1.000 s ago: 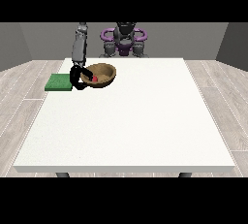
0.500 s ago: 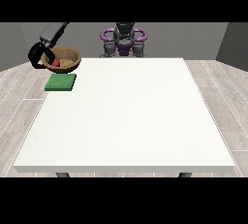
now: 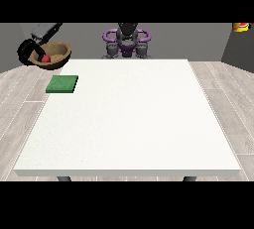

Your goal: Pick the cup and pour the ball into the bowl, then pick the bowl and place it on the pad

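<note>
A brown bowl [image 3: 53, 54] with a red ball [image 3: 45, 59] inside hangs in the air beyond the table's far left corner. The black hand at the view's left [image 3: 28, 52] is curled round the bowl's left rim, with its grey forearm rising behind it. The green pad [image 3: 62, 84] lies flat on the white table [image 3: 129, 119] near its far left corner, below and slightly right of the bowl, and nothing rests on it. The hand at the view's right does not show. I see no cup on the table.
The robot's torso [image 3: 127, 38] with a purple ring stands behind the table's far edge. A small red and yellow object [image 3: 240, 26] sits at the view's far upper right, off the table. Wooden floor surrounds the table.
The bowl with the ball has been lifted from the table beside the pad and carried left and up, out past the table's left edge. The pad has not moved.
</note>
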